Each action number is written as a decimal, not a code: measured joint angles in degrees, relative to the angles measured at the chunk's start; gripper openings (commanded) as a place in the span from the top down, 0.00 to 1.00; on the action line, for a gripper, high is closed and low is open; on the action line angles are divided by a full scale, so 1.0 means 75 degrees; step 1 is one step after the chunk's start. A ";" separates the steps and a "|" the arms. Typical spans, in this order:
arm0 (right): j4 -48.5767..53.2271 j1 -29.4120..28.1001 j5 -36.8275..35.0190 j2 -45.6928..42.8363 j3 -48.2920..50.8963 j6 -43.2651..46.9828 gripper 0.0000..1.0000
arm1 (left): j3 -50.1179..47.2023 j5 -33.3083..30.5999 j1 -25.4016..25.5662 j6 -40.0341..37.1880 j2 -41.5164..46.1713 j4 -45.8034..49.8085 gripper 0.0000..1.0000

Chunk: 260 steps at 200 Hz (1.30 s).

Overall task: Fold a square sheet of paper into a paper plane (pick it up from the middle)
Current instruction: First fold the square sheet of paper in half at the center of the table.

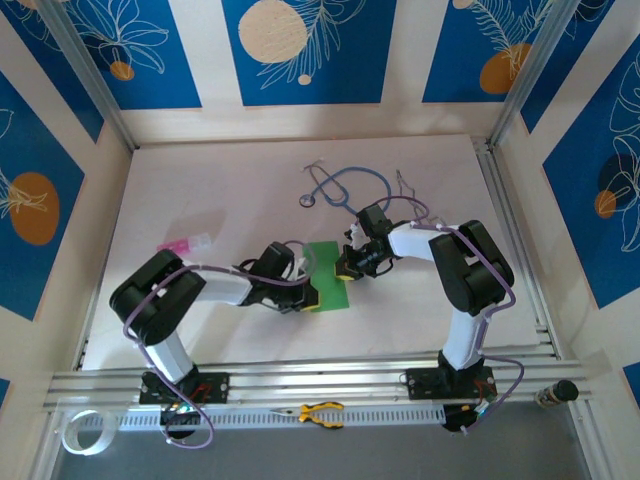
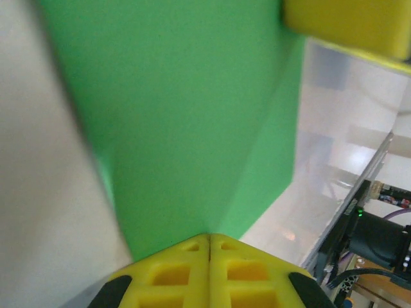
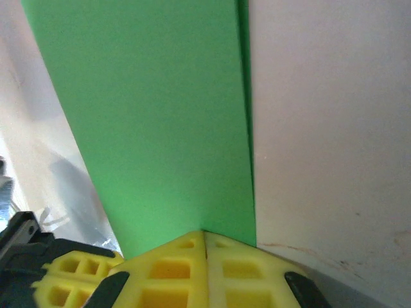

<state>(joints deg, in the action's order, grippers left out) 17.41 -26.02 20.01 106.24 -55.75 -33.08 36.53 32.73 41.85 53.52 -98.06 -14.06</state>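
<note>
Nearest, on the front rail: yellow-handled pliers (image 1: 322,413), idle and well apart from the work. Next, mid-table between the two arms: the square sheet of paper (image 1: 327,275), bright green, lying on the white table (image 1: 200,190). Left gripper (image 1: 303,292) fully closed, its tips pressing and sliding along the paper's left side; right gripper (image 1: 350,264) likewise shut, its tips pressing the paper down near the middle of its right side. From the wrist views, a soft crease and a doubled edge, hence probably one fold made and now being set. For a clean result: keep both grippers pressing firmly, line up the layered edges, lay the paper flat before pressing the crease. Farther back: pink and white piece (image 1: 185,243) at left, blue stethoscope (image 1: 345,190) beyond.
</note>
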 measured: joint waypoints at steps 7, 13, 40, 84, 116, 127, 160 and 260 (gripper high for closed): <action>0.0000 0.0000 -0.0003 0.0000 0.0003 0.0000 1.00 | -0.0073 -0.0006 0.0006 0.0003 0.0009 -0.0143 0.98; -0.0003 0.0000 -0.0003 0.0000 0.0006 0.0000 1.00 | -0.0143 -0.0003 0.0006 0.0006 0.0015 -0.0274 0.98; -0.0020 0.0006 0.0012 0.0000 0.0020 0.0000 1.00 | -0.0449 -0.0032 0.0012 -0.0041 0.0160 -0.0662 0.97; -0.0035 0.0015 0.0023 0.0000 0.0035 0.0000 1.00 | -0.0562 -0.0245 0.0099 -0.0522 0.0650 0.0198 0.96; -0.0035 0.0015 0.0023 0.0000 0.0035 0.0003 1.00 | -0.0463 -0.0376 0.0146 -0.0810 0.1020 0.1154 0.94; -0.0032 0.0015 0.0023 0.0000 0.0035 0.0000 1.00 | -0.0341 -0.0402 0.0146 -0.0810 0.1110 0.1376 0.94; -0.0032 0.0015 0.0020 -0.0006 0.0035 0.0000 1.00 | 0.0487 -0.0399 0.0020 -0.0810 0.0956 0.1472 0.94; -0.0032 0.0015 0.0020 -0.0009 0.0035 0.0003 1.00 | 0.0901 -0.0393 -0.0452 -0.0769 -0.0554 0.0341 0.95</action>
<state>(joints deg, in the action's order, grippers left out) 17.17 -25.91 20.16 106.17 -55.48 -33.06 43.29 29.78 38.46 47.75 -102.21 -11.51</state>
